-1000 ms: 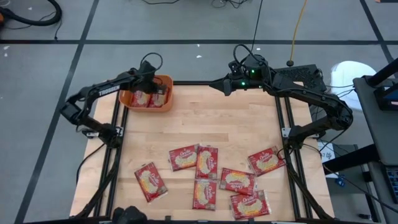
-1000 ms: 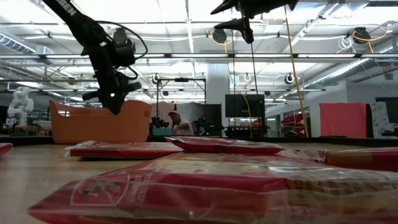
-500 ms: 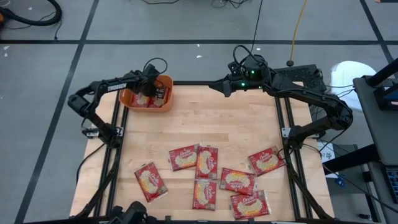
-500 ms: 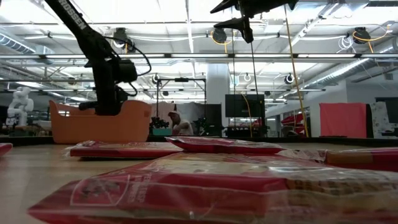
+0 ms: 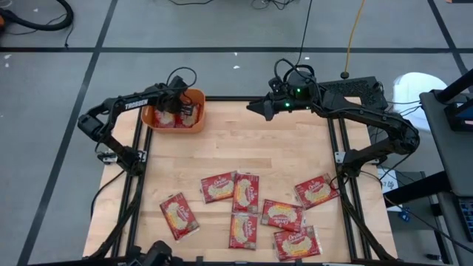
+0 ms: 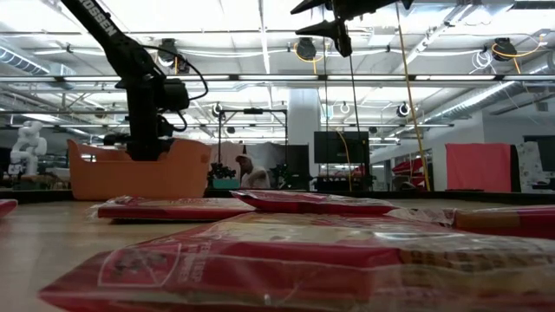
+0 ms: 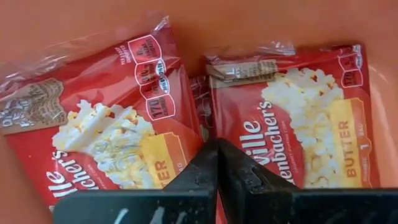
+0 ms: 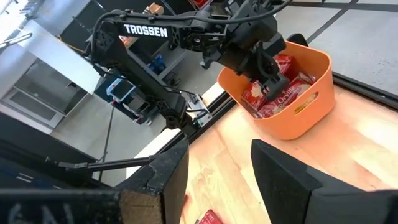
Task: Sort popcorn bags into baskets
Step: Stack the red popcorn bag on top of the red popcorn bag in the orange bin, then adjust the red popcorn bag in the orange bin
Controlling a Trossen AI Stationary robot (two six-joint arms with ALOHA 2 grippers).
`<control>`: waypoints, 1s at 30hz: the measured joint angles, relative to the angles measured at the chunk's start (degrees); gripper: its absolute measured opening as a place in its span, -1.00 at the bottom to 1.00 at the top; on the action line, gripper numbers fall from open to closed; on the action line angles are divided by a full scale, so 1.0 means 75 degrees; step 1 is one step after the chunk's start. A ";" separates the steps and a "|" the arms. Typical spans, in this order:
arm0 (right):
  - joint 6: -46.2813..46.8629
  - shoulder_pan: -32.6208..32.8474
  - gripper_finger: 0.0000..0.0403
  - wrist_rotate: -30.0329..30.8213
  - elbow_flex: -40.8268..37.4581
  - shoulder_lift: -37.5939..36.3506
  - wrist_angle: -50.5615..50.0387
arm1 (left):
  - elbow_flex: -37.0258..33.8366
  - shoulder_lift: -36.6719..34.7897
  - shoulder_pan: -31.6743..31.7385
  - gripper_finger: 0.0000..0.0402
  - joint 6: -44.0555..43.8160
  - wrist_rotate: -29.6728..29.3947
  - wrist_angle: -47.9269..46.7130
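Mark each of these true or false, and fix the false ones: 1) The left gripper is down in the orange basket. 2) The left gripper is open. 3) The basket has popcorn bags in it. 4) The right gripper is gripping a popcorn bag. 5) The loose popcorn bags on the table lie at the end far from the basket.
1) True: the left gripper is inside the orange basket.
2) False: its fingers are shut, with nothing between them.
3) True: popcorn bags lie in the basket.
4) False: the right gripper hangs open and empty above the table's far edge.
5) True: the loose popcorn bags lie at the opposite end.
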 joint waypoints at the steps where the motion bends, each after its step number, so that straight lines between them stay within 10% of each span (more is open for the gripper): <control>1: -0.0008 0.0000 -0.17 0.0001 -0.0003 0.0000 -0.0008 | 0.0000 0.0000 0.0003 -0.93 0.0011 0.0100 -0.0004; 15: 0.0001 0.0000 -0.17 -0.0002 -0.0003 0.0000 -0.0125 | -0.0012 -0.1173 0.0058 -0.95 0.0277 0.0509 0.0065; 24: 0.0108 0.0095 -0.17 -0.0003 -0.0003 0.0000 -0.0238 | -0.0009 -0.1922 -0.0225 -0.95 0.1009 0.2094 -0.0083; 30: 0.0152 0.0107 -0.17 -0.0002 -0.0003 0.0000 -0.0394 | -0.0012 -0.1592 -0.0761 -0.96 0.0918 0.1336 -0.0440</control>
